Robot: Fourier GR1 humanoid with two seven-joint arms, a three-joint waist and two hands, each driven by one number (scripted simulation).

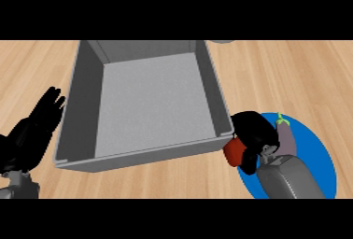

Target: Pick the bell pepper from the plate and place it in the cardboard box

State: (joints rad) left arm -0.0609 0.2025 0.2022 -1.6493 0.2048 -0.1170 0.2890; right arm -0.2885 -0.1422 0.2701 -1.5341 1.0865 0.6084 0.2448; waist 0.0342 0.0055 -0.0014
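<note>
— Where was the bell pepper [236, 152]?

— At five o'clock, over the blue plate [318, 154], with my right hand [254, 131] curled round it, just beside the cardboard box [155, 154]. My left hand [38, 126] rested open at nine o'clock.

— The risk?

— I judged the pepper might clip the near wall if I carried it low.

— Anything hidden?

— My fingers covered most of the pepper; only a red side showed.

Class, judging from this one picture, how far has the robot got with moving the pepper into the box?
Done: the right hand has curled round the red pepper over the blue plate. In hand: the grasp or lift. Left: carry it into the grey box, which holds nothing. The left hand rests open.
</note>
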